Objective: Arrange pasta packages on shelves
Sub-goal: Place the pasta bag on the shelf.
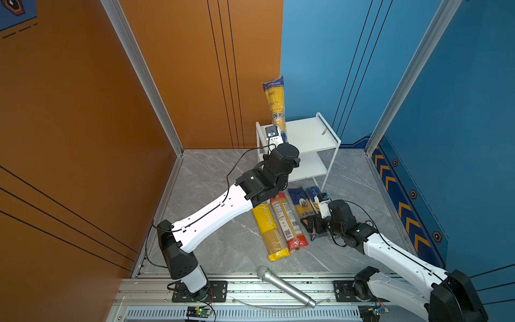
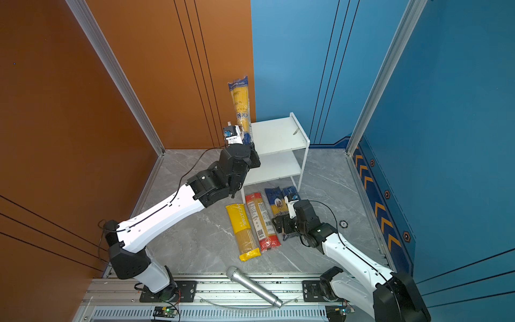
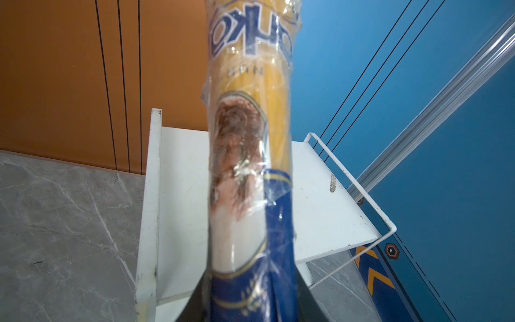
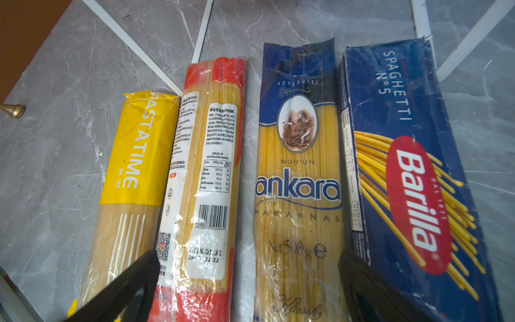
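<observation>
My left gripper [image 3: 250, 295] is shut on the blue lower end of a blue-and-yellow ankara pasta package [image 1: 274, 103] [image 2: 241, 103] [image 3: 250, 125]. The bag stands upright over the left part of the top board of the white shelves [image 1: 309, 133] [image 2: 278, 133] [image 3: 328, 200]. Both boards look bare. Side by side on the floor before the rack lie a yellow bag [image 1: 269, 228] [image 4: 133, 167], a red bag [image 1: 287, 220] [image 4: 206, 167], a second ankara bag [image 1: 302, 206] [image 4: 298, 181] and a Barilla pack [image 4: 412, 181]. My right gripper [image 1: 312, 225] [image 4: 248, 259] hovers open over the red and ankara bags.
A silver microphone [image 1: 287, 287] [image 2: 253, 287] lies across the aluminium front rail. An orange wall closes the left side and a blue wall the back right. The grey marble floor [image 1: 211, 245] lies left of the bags.
</observation>
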Controlling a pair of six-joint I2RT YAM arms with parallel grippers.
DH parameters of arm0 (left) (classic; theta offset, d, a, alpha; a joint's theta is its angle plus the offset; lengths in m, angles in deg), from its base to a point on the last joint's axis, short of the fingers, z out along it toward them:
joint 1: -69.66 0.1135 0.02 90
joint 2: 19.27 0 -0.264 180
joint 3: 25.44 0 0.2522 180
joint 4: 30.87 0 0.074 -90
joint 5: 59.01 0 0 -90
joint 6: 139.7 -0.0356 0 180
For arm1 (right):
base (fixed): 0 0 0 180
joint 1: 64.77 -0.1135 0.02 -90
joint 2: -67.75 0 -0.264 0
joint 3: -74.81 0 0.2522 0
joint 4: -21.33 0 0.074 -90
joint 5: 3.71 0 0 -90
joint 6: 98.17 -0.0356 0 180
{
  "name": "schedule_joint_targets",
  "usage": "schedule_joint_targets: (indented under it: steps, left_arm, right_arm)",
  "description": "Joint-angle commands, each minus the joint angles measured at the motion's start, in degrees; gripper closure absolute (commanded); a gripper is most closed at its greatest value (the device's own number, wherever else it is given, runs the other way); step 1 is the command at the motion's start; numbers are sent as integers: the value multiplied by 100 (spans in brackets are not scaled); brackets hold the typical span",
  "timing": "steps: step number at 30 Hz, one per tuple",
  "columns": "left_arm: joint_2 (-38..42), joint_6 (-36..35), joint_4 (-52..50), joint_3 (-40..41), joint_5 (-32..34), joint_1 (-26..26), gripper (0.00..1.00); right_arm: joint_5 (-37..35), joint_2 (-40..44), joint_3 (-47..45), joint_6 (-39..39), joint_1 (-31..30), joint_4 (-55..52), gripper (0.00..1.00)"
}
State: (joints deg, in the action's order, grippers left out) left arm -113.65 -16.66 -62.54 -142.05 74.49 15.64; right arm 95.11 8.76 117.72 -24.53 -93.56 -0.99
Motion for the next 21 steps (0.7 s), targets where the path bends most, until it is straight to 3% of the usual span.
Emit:
schedule_joint_targets:
  steps: [1, 21]
  left_arm:
    - [74, 22, 431, -359, 297, -39, 100]
    - [-200, -199, 397, -398, 661, -203, 100]
  right_arm:
    - [41, 29, -93, 53, 50, -67, 2]
    - [61, 26, -121, 36, 76, -41, 2]
